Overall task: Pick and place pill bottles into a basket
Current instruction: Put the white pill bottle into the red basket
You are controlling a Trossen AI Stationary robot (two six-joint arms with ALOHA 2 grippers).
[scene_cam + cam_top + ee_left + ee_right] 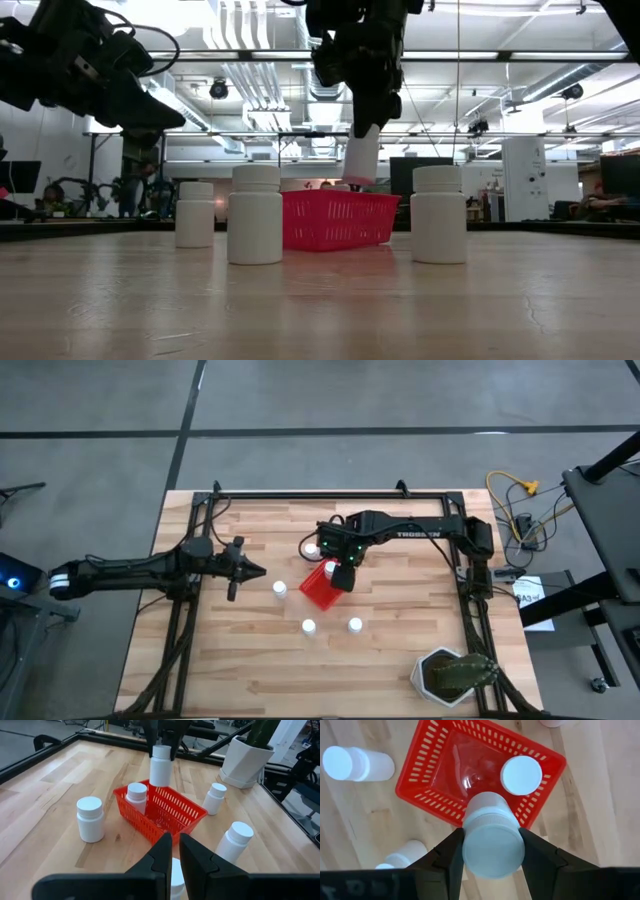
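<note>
My right gripper (492,842) is shut on a white pill bottle (493,832) and holds it upright just above the red basket (445,765). In the low view that bottle (360,155) hangs over the basket (335,222). One bottle (521,775) stands inside the basket. Loose bottles stand on the table around it (280,588) (308,626) (355,625), and another behind it (311,550). My left gripper (250,570) hovers left of the basket, shut and empty, its fingers (162,852) pointing at the basket (190,812).
A white pot with a green plant (452,675) stands at the table's front right corner. A black frame (300,496) runs along the table's edges. Cables and a stand lie off the table on the right.
</note>
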